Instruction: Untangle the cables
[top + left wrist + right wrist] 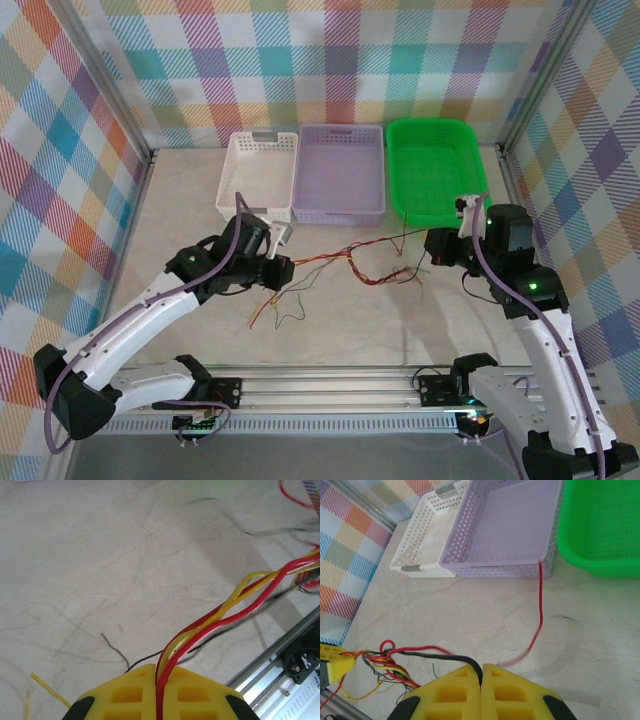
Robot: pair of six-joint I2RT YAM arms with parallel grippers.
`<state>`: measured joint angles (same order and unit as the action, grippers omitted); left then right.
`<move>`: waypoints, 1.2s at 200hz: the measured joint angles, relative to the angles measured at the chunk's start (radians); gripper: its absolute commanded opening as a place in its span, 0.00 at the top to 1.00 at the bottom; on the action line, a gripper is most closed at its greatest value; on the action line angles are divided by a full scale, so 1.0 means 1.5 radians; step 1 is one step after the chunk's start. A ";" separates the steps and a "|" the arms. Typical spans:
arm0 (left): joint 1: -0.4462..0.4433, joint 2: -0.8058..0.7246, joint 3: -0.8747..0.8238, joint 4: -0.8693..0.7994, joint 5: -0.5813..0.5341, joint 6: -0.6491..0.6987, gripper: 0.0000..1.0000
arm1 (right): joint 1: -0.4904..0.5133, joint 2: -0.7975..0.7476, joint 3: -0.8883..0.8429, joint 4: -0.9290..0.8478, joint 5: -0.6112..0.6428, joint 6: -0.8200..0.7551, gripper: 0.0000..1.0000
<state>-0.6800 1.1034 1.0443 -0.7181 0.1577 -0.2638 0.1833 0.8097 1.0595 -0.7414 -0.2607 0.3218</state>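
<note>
Cables, clamped in left end effector, right end effector

Cables: thin, smooth plastic insulation, glossy. Left gripper and right gripper: moulded yellow plastic pads, matt, with recessed grid pockets. Table: pale, matt, stone-like, finely veined. At 12 o'clock in the top view, white basket, lilac basket and green basket: perforated plastic, slight sheen. At 6 o'clock, rail: bare ribbed metal, satin finish.
</note>
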 measured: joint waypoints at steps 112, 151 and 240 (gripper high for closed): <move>0.129 -0.058 -0.021 -0.072 -0.035 0.035 1.00 | -0.068 -0.023 0.068 -0.079 0.130 0.004 1.00; 0.139 -0.071 -0.032 -0.099 -0.089 0.034 1.00 | -0.107 -0.032 0.081 -0.104 0.203 0.006 1.00; 0.191 -0.078 -0.045 -0.118 -0.195 0.016 1.00 | -0.121 -0.081 0.108 -0.152 0.362 0.024 1.00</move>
<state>-0.3939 0.9859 0.9768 -0.8955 -0.1349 -0.2405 0.0025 0.6888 1.2209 -0.9688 0.2825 0.3584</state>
